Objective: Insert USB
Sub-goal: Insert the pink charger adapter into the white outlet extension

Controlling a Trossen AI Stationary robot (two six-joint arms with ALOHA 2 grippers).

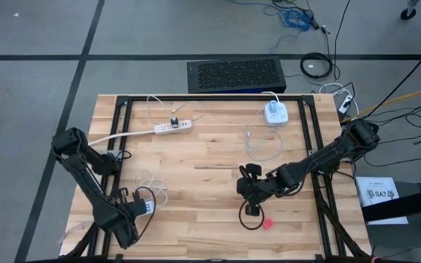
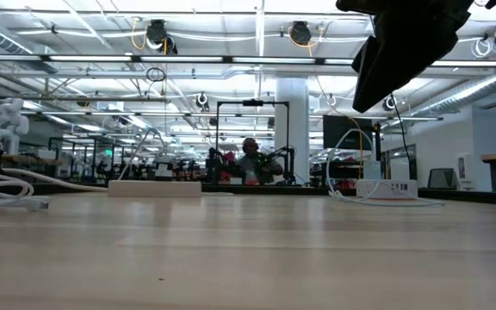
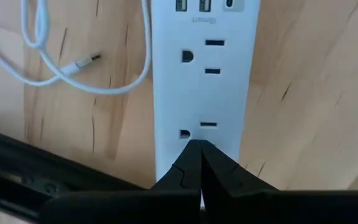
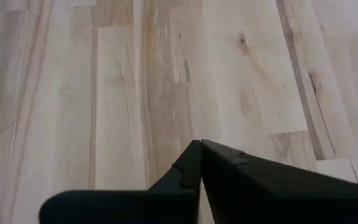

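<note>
a: where's the left gripper (image 3: 199, 155) right now?

b: near the front-left corner of the wooden table (image 1: 210, 183). its fingers are pressed together with nothing between them. its wrist camera looks down on a white power strip (image 3: 199, 87), and the fingertips sit just over the strip's near end.

a: i see two strips from above, though.

b: yes. a long white one (image 1: 172, 126) lies toward the back left with a small dark plug on it, and a shorter white block (image 1: 274, 112) sits toward the back right. in the left wrist view, the strip shows usb ports (image 3: 191, 5) at its far end and two outlets below them.

a: and the usb cable?

b: a thin white cable (image 3: 73, 65) loops on the wood just beside that strip, its metal usb tip (image 3: 87, 62) lying loose on the table, apart from the ports. nobody holds it.

a: the right gripper (image 4: 200, 155)?

b: out over the middle of the table, a little toward the front. its fingers are closed tight too, gripping nothing. its camera sees only bare planks ahead.

a: anything else near it?

b: from above, a small pink object (image 1: 267, 223) lies on the table just in front of that arm. i can't tell what it is.

a: the low view?

b: part of a dark arm (image 2: 407, 43) hangs at upper right; both strips sit far back on the tabletop.
</note>
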